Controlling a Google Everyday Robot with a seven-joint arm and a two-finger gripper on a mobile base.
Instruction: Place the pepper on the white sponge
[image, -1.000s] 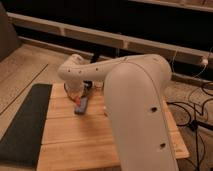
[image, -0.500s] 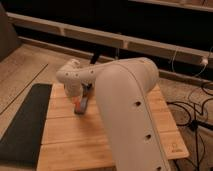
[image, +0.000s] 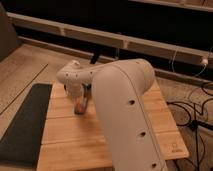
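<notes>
My gripper (image: 81, 104) hangs below the white wrist (image: 74, 80) over the left middle of the wooden table (image: 65, 135). It is opening around the pepper (image: 78, 108), a small orange-red piece at its tip, just above the wood. A dark grey finger (image: 85, 101) shows to the right of the pepper. The other finger is hidden behind the wrist. The white sponge is not in view; my large white arm (image: 125, 110) covers the middle and right of the table.
A black mat (image: 25, 122) lies on the floor along the table's left side. A dark upright object (image: 95, 54) stands at the table's far edge. Cables (image: 192, 112) trail on the floor at the right. A dark shelf wall runs behind.
The gripper with the pepper has shifted slightly toward the table's front. The arm's big link now covers a little less of the table's right side.
</notes>
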